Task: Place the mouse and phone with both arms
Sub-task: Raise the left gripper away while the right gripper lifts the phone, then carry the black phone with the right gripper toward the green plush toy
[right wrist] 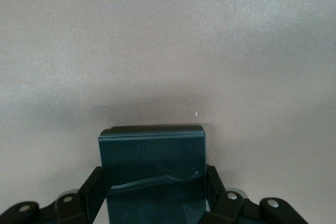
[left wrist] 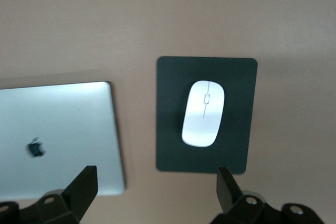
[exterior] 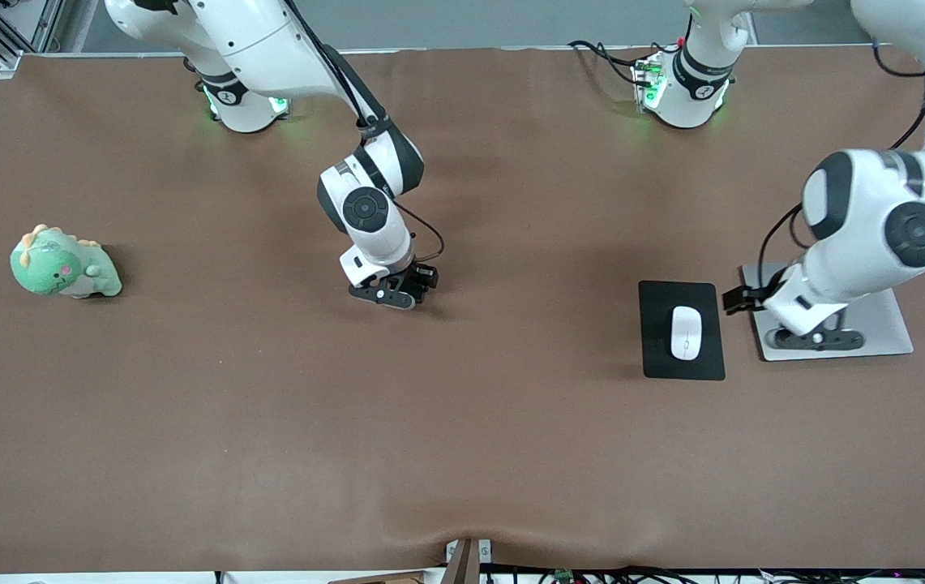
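The white mouse (exterior: 686,332) lies on a black mouse pad (exterior: 657,357) toward the left arm's end of the table; it also shows in the left wrist view (left wrist: 203,113). My left gripper (exterior: 815,337) is open and empty, high over the edge of a silver laptop beside the pad; its fingers (left wrist: 84,182) stand wide apart. My right gripper (exterior: 385,296) is low over the middle of the table, shut on the black phone (right wrist: 152,156), which stands between its fingers (right wrist: 92,182). The gripper hides the phone in the front view. I cannot tell whether the phone touches the table.
A closed silver laptop (exterior: 884,324) lies beside the mouse pad, at the left arm's end; it also shows in the left wrist view (left wrist: 58,129). A green plush dinosaur (exterior: 63,264) sits at the right arm's end of the brown table (exterior: 462,422).
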`<state>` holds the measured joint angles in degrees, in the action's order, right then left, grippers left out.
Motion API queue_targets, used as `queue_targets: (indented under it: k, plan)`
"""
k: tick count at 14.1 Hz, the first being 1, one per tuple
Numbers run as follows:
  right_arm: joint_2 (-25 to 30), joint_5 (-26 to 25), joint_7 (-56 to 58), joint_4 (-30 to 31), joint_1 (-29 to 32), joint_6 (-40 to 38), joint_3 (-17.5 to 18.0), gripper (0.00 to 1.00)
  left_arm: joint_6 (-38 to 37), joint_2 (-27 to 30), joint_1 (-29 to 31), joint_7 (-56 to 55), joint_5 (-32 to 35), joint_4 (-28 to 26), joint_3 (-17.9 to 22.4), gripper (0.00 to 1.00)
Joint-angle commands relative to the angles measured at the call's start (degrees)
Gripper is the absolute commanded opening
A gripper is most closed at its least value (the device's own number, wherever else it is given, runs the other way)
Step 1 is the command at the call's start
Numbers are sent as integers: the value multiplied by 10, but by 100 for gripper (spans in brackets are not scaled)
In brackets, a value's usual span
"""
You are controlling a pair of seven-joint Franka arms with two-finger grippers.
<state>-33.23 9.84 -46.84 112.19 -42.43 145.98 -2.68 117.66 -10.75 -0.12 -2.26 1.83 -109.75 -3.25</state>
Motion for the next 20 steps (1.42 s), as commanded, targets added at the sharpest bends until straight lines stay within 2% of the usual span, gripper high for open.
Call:
queue_targets:
  k: [1,4,9,12,15,20]
  plan:
    - [0,-4,-5,-5,2,-2,-6,0,-90,51,1,10,-7,37,-7,100]
    - [1,-4,-4,-14,12,-4,-6,0,-182,50,2,8,-7,128,-11,100]
    - [23,-4,1,-18,52,-40,-8,0,-315,57,1,12,-6,218,-10,100]
    - [36,-4,30,-15,82,-75,-8,0,-347,105,-3,11,-4,227,-7,100]
    - [57,-5,38,-9,106,-104,-8,0,-358,141,-17,9,-6,205,-6,100]
    - [83,-13,91,12,155,-120,-10,0,-355,136,-16,12,-21,204,-6,100]
